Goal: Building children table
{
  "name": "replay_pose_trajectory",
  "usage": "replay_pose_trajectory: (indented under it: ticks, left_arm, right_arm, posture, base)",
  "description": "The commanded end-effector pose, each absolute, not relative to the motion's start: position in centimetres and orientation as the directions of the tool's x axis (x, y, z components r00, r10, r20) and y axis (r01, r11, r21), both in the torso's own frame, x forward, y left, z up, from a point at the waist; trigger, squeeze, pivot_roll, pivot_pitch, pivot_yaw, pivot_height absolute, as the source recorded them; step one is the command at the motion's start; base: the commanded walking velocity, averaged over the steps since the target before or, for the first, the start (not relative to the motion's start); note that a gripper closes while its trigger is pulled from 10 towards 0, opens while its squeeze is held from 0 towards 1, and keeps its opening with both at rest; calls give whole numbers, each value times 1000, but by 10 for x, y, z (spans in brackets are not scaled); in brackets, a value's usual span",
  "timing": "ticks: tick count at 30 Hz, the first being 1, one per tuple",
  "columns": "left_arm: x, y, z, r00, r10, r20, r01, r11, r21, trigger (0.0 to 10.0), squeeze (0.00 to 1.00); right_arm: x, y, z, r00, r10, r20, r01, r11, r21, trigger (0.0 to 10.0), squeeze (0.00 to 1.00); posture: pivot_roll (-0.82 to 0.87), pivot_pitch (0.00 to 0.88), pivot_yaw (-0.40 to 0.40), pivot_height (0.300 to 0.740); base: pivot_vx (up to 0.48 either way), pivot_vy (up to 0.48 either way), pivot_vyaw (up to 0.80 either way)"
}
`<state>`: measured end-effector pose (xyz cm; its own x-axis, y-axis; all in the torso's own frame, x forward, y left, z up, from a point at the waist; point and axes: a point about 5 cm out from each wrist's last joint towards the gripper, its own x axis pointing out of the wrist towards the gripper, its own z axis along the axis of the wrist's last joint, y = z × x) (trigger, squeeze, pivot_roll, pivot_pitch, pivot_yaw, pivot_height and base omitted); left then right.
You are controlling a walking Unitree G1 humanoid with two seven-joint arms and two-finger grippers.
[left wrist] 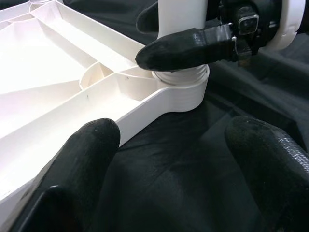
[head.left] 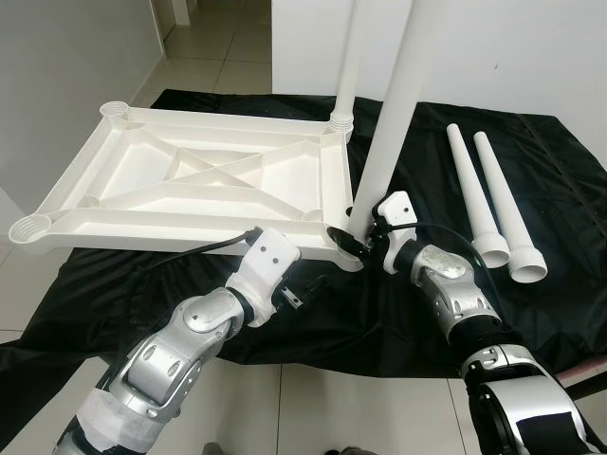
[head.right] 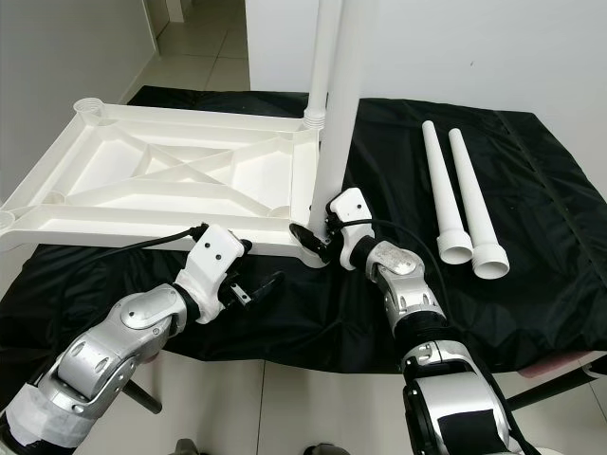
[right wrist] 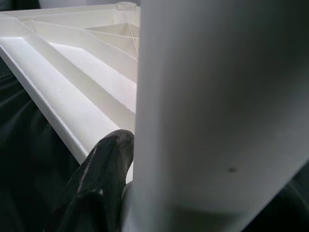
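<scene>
Right gripper (head.left: 353, 237) clamps the upright table leg (head.left: 394, 114) at its corner socket.
Left gripper (head.left: 308, 289) hovers spread beside the upturned tabletop (head.left: 190, 180), seemingly touching nothing.
</scene>
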<state>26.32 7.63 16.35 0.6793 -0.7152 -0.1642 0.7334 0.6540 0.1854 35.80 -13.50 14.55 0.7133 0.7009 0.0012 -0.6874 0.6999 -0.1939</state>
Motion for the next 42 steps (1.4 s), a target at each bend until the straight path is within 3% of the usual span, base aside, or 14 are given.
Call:
replay_pose_trajectory:
  ticks: [1,6,12,17,23,26,30,42]
  left_arm:
    - [256,71,162,580,-791,-197,815,555,168,10000,0]
    - [258,72,163,581,-789,-198,813,555,174,10000,0]
    - [257,73,163,579,-791,-199,815,553,173,10000,0]
    - [258,73,163,580,-790,-200,814,554,173,10000,0]
    - [259,73,164,582,-788,-200,813,556,175,10000,0]
    - [259,73,164,582,-789,-199,813,556,174,10000,0]
    - [260,71,165,581,-790,-195,814,555,173,10000,0]
    - [262,73,166,591,-784,-191,807,565,175,10000,0]
  right_arm:
    - [352,-132,126,710,704,-30,-703,705,-96,10000,0]
    - [350,-125,129,728,685,25,-683,728,-57,10000,0]
    - [350,-116,133,830,557,29,-556,830,-41,10000,0]
    - [345,-107,135,852,522,36,-522,853,-9,10000,0]
    - [332,-90,131,946,323,-6,-322,943,86,10000,0]
    - [330,-88,129,957,289,-12,-286,953,98,10000,0]
    - [317,-81,124,989,139,-47,-133,985,112,10000,0]
    - [315,-93,139,999,40,4,-40,992,116,10000,0]
  posture:
    - [-6,63,19,740]
    - [-6,63,21,740]
    - [-12,67,25,740]
    - [-13,70,25,740]
    - [-21,75,24,740]
    - [-23,77,24,740]
    - [-26,80,24,740]
    - [-28,92,18,740]
  base:
    - [0,0,0]
    - [0,0,0]
    - [0,0,0]
    - [0,0,0]
    - [0,0,0]
    - [0,0,0]
    - [0,0,0]
    - [0,0,0]
